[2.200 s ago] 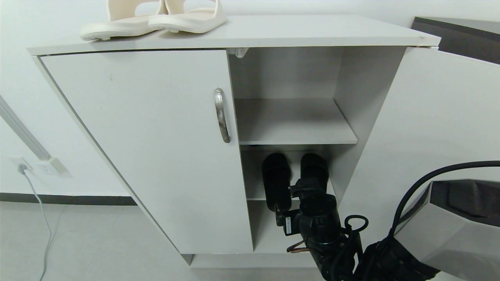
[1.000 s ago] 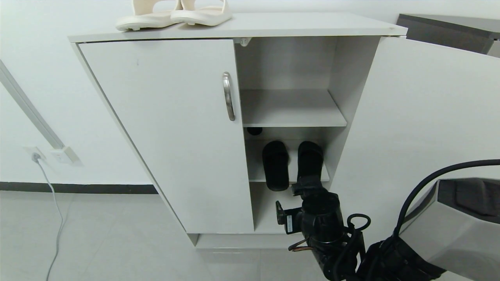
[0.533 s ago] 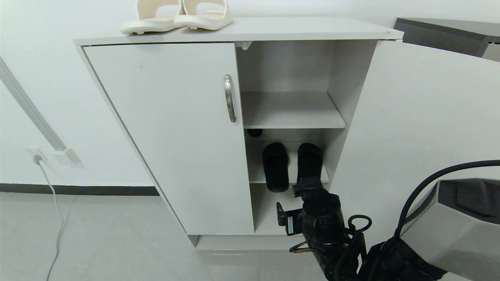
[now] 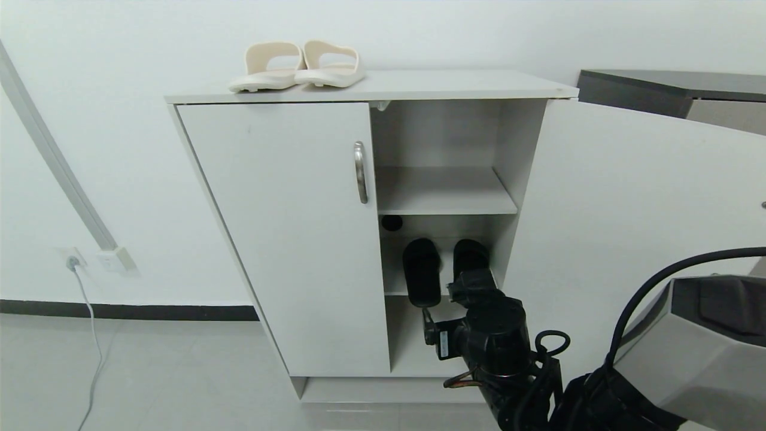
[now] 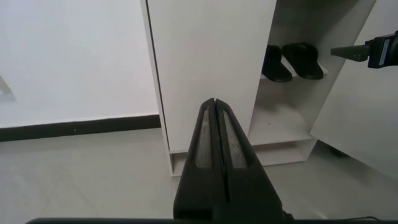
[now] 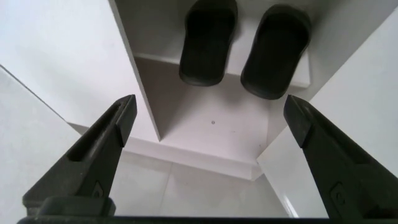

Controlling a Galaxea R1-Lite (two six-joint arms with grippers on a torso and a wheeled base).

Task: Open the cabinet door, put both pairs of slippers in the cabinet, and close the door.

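The white cabinet (image 4: 419, 90) stands with its right door (image 4: 628, 209) swung wide and its left door (image 4: 287, 227) closed. A pair of black slippers (image 4: 422, 272) lies side by side on the middle shelf, toes inward; they also show as black slippers (image 6: 208, 46) and black slippers (image 5: 292, 59) in the wrist views. A cream pair (image 4: 299, 66) rests on the cabinet top. My right gripper (image 4: 473, 281) hangs open and empty just outside the slippers' heels, its fingers wide apart (image 6: 208, 109). Low over the floor, before the closed door, my left gripper (image 5: 214, 102) is shut on nothing.
The upper shelf (image 4: 443, 191) and bottom compartment (image 6: 211, 124) hold nothing. A metal handle (image 4: 359, 172) sits on the closed door. A wall socket with a cable (image 4: 72, 260) is at the left, and a dark-topped unit (image 4: 670, 90) stands behind the open door.
The head camera has drawn back and tilted, so the cabinet looks smaller and the cream pair shows whole. My right gripper has drawn back a little from the black slippers.
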